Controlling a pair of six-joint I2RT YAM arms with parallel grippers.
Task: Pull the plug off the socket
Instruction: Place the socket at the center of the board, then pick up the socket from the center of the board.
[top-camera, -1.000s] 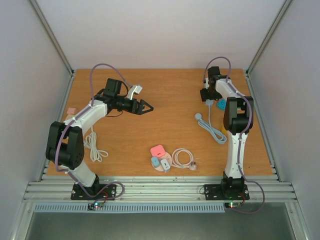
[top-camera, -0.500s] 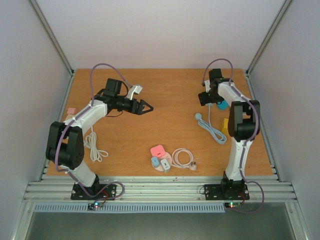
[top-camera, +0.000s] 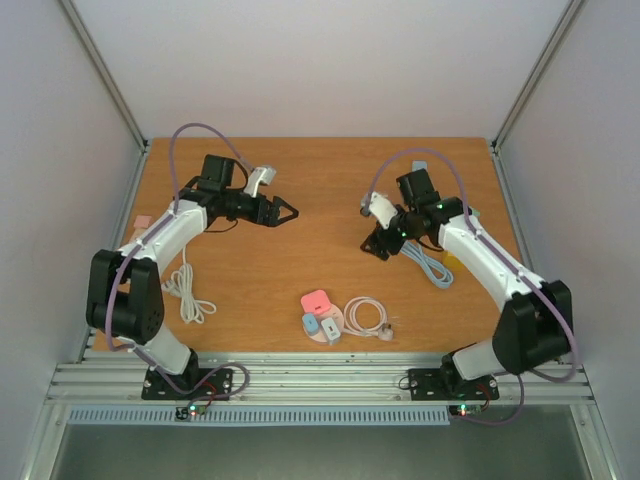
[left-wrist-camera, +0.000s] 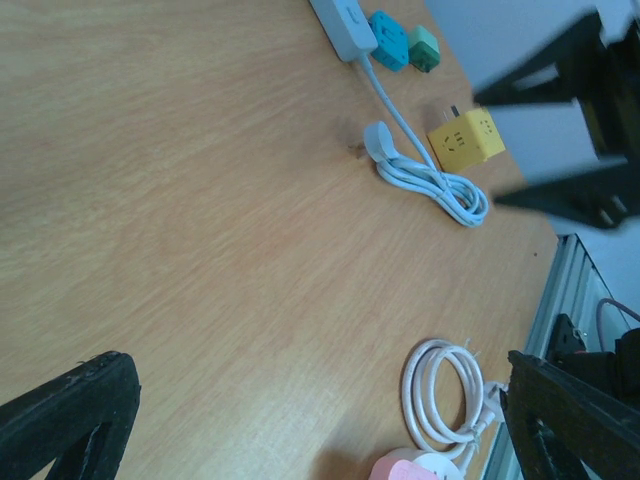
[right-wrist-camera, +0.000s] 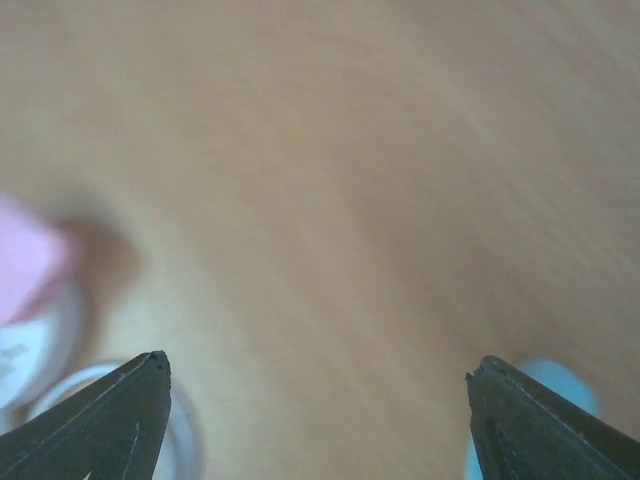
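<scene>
Fingers (left-wrist-camera: 75, 415) of the left gripper (top-camera: 288, 211) are spread wide with nothing between them, held above the far left part of the brown wooden tabletop (top-camera: 250, 270). The right gripper (top-camera: 374, 248) has its fingers (right-wrist-camera: 100, 430) well apart and empty too, hanging over bare wood right of centre; its wrist view is blurred.

The pink cube-shaped plastic socket (top-camera: 317, 300) sits near the front edge at the middle of the tabletop, well apart from both grippers. A small pale-blue plug block (top-camera: 311, 323) and a small white plug block (top-camera: 331, 328) lie right against its near side; whether either is seated in the socket cannot be told. A coiled white round cable (top-camera: 366, 316) lies just to their right.

Farther back on the right lie a bundled pale-blue cable (left-wrist-camera: 430, 182), a yellow cube adapter (left-wrist-camera: 466, 140), a blue cube adapter (left-wrist-camera: 388, 38), a green adapter (left-wrist-camera: 423, 47) and the end of a pale-blue power strip (left-wrist-camera: 345, 25). A loose white cord (top-camera: 188, 290) lies by the left arm (top-camera: 165, 235).
</scene>
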